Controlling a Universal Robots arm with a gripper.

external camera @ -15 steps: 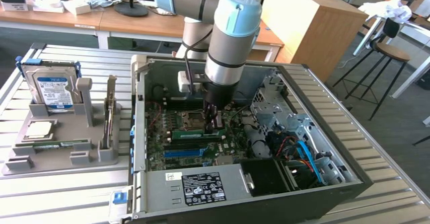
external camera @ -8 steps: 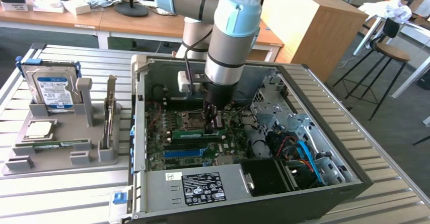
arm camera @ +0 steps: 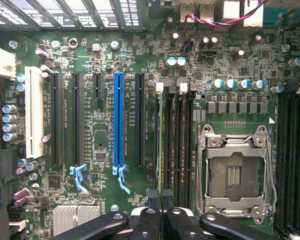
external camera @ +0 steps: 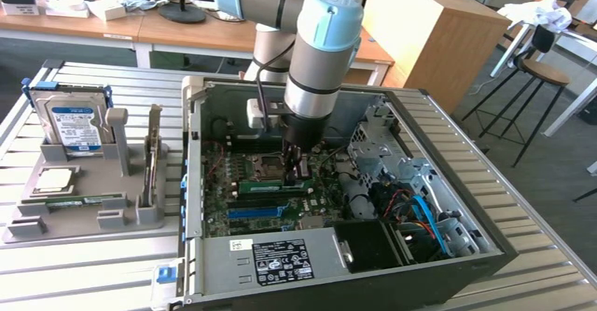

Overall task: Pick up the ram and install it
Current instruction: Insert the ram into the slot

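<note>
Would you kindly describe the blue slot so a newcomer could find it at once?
Look inside the open computer case at the green motherboard. Among its long parallel slots lies the blue slot, with black slots on either side and a white slot beyond. It is the only blue one.

**Your tally, one kind at a time**

On the desk (external camera: pixel 522 283) you have one robot arm (external camera: pixel 322 38), one open computer case (external camera: pixel 410 277), one hard drive (external camera: pixel 77 126), one card on edge (external camera: pixel 153 158) and one grey holder (external camera: pixel 75 220). Inside the case, count one ram (external camera: pixel 270 184), one blue slot (arm camera: pixel 118 120), one white slot (arm camera: pixel 34 112), four black expansion slots (arm camera: pixel 57 120), two pale blue latches (arm camera: pixel 79 176) and one CPU socket (arm camera: pixel 235 172).
</note>
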